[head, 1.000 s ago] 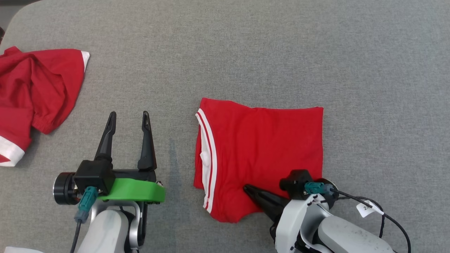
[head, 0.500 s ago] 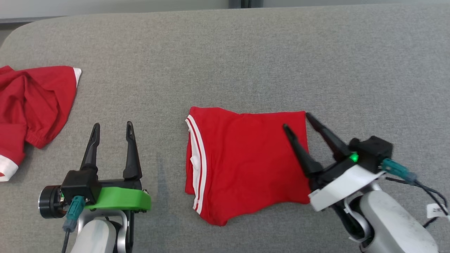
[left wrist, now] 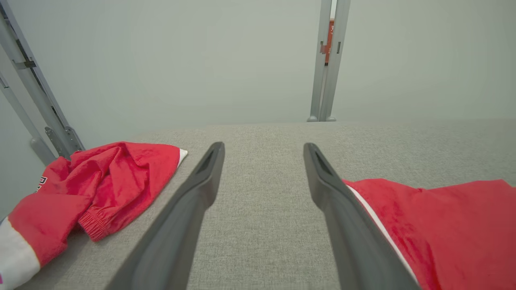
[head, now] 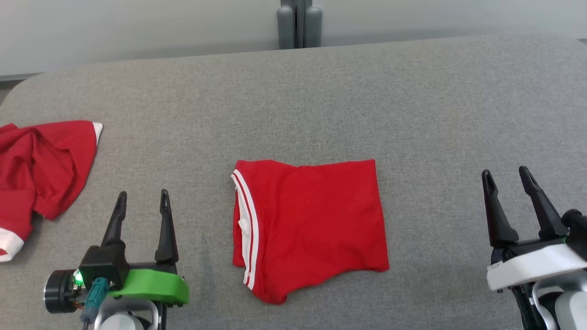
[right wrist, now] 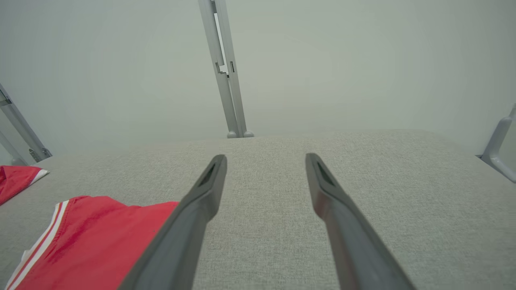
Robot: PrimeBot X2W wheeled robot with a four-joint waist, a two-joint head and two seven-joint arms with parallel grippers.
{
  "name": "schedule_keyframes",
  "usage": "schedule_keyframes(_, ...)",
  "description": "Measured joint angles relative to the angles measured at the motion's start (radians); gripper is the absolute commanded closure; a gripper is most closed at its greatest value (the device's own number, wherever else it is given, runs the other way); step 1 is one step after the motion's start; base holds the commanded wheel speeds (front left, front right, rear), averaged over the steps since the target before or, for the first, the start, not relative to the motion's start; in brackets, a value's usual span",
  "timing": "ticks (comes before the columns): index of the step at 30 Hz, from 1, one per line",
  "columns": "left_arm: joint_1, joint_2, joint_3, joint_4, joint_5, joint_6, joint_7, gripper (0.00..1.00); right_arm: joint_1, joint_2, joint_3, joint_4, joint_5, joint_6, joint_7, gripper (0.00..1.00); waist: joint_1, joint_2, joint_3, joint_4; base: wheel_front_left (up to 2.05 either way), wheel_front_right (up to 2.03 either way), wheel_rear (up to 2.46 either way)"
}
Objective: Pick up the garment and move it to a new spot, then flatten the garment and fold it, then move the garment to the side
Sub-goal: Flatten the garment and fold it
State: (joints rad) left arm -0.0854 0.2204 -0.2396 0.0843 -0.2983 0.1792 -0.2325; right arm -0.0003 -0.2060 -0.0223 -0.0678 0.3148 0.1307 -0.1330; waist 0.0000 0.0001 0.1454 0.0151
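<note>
A folded red garment (head: 308, 224) with white stripes along its left edge lies flat in the middle of the grey table (head: 321, 101). It also shows at the right of the left wrist view (left wrist: 447, 229) and at the lower left of the right wrist view (right wrist: 92, 237). My left gripper (head: 141, 198) is open at the lower left, well apart from the garment, with nothing between its fingers. My right gripper (head: 506, 176) is open at the lower right, clear of the garment's right edge, also holding nothing.
A second red garment (head: 41, 169) with white cuffs lies crumpled at the table's left edge, also in the left wrist view (left wrist: 96, 189). A grey metal post (head: 299, 23) stands behind the table's far edge. Bare grey surface spreads to the right of the folded garment.
My right gripper has left the garment's lower right part, opened and drawn back to the lower right. The camera has tilted up, so the far edge and post came into sight.
</note>
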Motion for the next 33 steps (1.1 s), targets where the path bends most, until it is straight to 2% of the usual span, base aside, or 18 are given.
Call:
schedule_keyframes(18,0.104,0.026,-0.026,0.005,-0.009,-0.003,0.026,0.00,0.163,0.040,-0.029,-0.117,-0.033,0.000,0.114,0.00,0.0000,0.0000,-0.134,-0.008,0.00,0.00,0.00)
schedule_keyframes(33,0.110,0.031,-0.030,0.004,-0.021,0.003,0.027,0.00,0.176,0.040,-0.031,-0.136,-0.032,0.000,0.129,0.00,0.0000,0.0000,-0.137,-0.009,0.00,0.00,0.00)
